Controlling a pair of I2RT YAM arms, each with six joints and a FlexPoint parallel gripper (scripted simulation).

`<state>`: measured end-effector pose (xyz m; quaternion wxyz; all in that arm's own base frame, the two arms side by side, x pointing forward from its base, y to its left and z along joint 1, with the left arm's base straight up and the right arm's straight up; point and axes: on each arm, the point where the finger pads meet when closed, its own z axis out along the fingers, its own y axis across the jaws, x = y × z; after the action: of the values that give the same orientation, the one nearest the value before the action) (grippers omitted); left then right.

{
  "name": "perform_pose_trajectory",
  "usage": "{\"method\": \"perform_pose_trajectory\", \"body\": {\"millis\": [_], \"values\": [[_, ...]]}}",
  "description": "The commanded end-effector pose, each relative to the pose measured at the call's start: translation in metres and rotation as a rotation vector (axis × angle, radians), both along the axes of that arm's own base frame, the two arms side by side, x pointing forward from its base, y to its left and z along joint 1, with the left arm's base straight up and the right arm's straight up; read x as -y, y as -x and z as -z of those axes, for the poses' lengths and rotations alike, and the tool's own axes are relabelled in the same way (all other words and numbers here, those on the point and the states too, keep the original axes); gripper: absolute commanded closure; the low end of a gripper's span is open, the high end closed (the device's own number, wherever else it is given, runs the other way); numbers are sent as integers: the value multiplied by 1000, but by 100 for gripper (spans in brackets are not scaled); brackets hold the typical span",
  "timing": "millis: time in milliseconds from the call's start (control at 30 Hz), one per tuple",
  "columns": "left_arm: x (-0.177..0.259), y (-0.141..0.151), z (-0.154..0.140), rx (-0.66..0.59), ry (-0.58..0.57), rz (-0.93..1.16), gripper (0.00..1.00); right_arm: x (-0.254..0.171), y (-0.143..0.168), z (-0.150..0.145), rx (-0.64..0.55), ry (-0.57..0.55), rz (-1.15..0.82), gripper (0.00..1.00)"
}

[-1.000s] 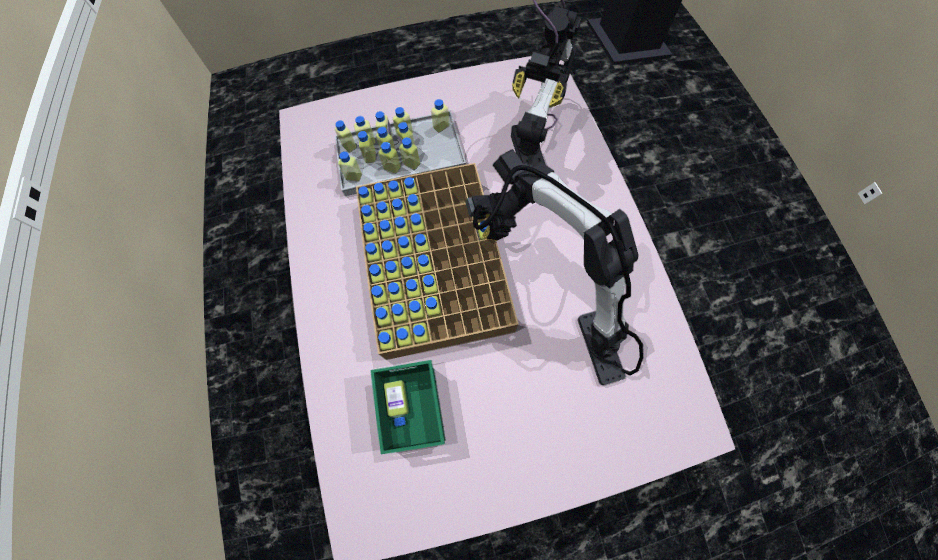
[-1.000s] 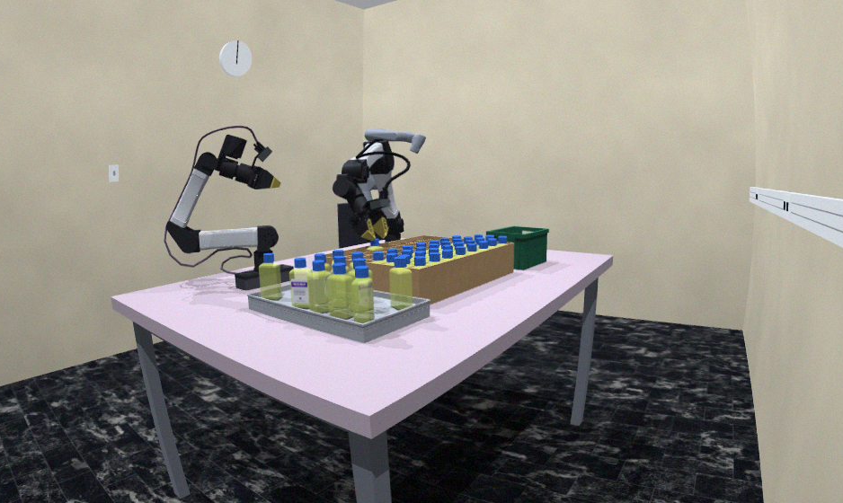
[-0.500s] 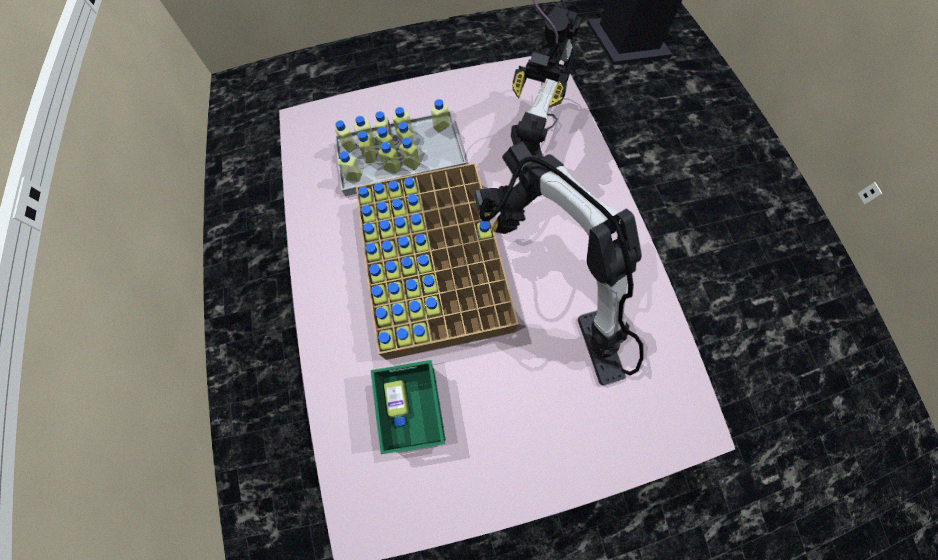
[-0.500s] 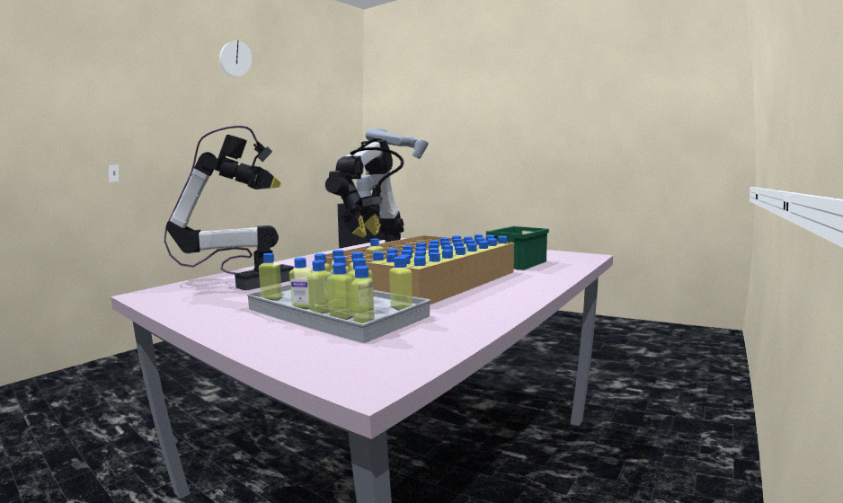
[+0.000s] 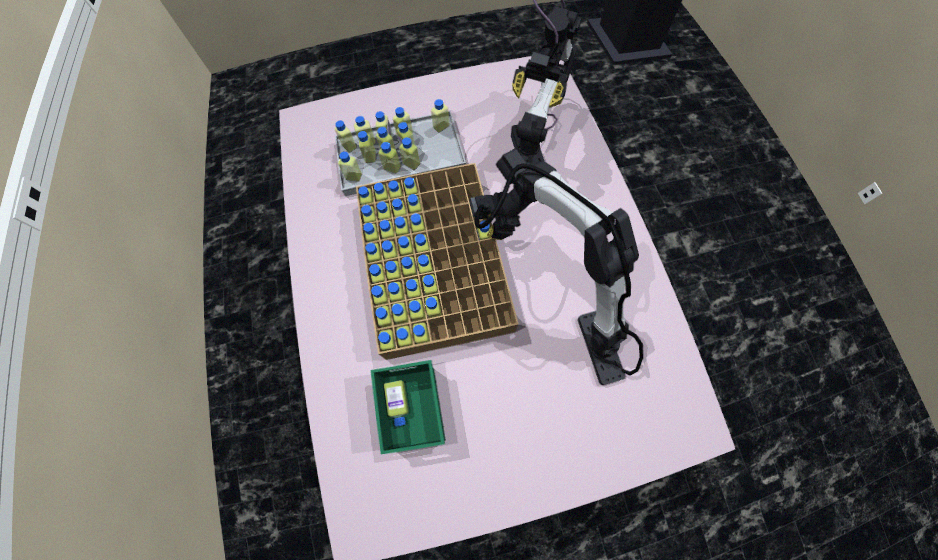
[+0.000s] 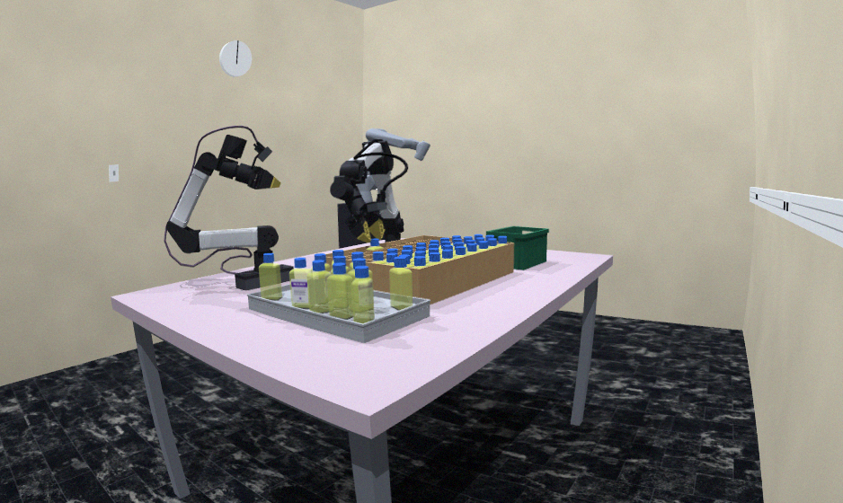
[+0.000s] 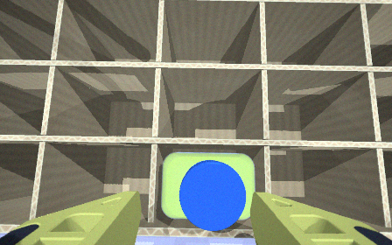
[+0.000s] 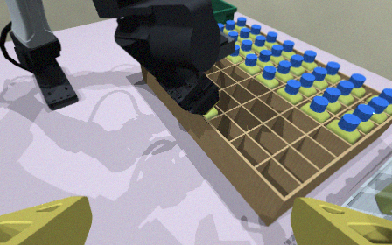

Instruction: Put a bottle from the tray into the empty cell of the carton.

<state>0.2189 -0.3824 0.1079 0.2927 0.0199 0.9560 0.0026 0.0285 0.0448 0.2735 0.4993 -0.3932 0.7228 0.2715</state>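
Fingers of your left gripper [image 5: 490,229] [image 6: 371,230] [image 7: 196,197] [image 8: 204,111] stand apart, unclosed, over a bottle [image 5: 484,232] [image 6: 375,242] [image 7: 212,194] [image 8: 211,114] upright in an edge cell. Lower off-centre and you could strike cap or divider [image 7: 155,184]. That's likely the wrong cell: your gap [image 5: 436,329] ends the three-bottle row, across the carton [image 5: 451,342] [image 6: 462,271] [image 7: 167,231] [image 8: 241,188]. Carry low and you'd risk clipping dividers. Your right gripper [image 5: 538,86] [image 6: 276,181] [image 8: 192,206], wide open, waits well apart; beyond the carton's ends sit tray [image 5: 445,149] [image 6: 306,325] [image 8: 381,179] and bin [image 5: 437,403] [image 6: 529,250] [image 8: 224,10].
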Motion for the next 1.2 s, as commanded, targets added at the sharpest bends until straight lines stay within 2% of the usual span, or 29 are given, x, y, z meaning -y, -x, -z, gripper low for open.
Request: {"method": "perform_pose_trajectory", "body": {"millis": [0,400,467,733,767,800,833,867,967,1067,1167], "values": [[5,-5,4,-1,17,10,47,-2,-1,-2,-3,2,-3,11],[6,-12,10,5,26,10,47,-2,-1,-2,-3,2,-3,11],[9,-12,3,12,44,13,62,-2,-1,-2,-3,2,-3,11],[3,-9,-3,12,43,13,84,-2,-1,-2,-3,2,-3,11],[3,-9,-3,10,37,13,95,-2,-1,-2,-3,2,-3,11],[3,-10,-8,11,40,13,100,-2,-1,-2,-3,2,-3,11],[5,-10,-16,15,49,13,89,-2,-1,-2,-3,2,-3,11],[6,-10,-22,17,56,12,84,-2,-1,-2,-3,2,-3,11],[5,-11,-28,21,55,11,84,-2,-1,-2,-3,2,-3,11],[4,-11,-58,24,57,11,84,-2,-1,-2,-3,2,-3,11],[5,-11,-73,12,29,6,84,-3,-6,-12,4,-18,23,11]]}}
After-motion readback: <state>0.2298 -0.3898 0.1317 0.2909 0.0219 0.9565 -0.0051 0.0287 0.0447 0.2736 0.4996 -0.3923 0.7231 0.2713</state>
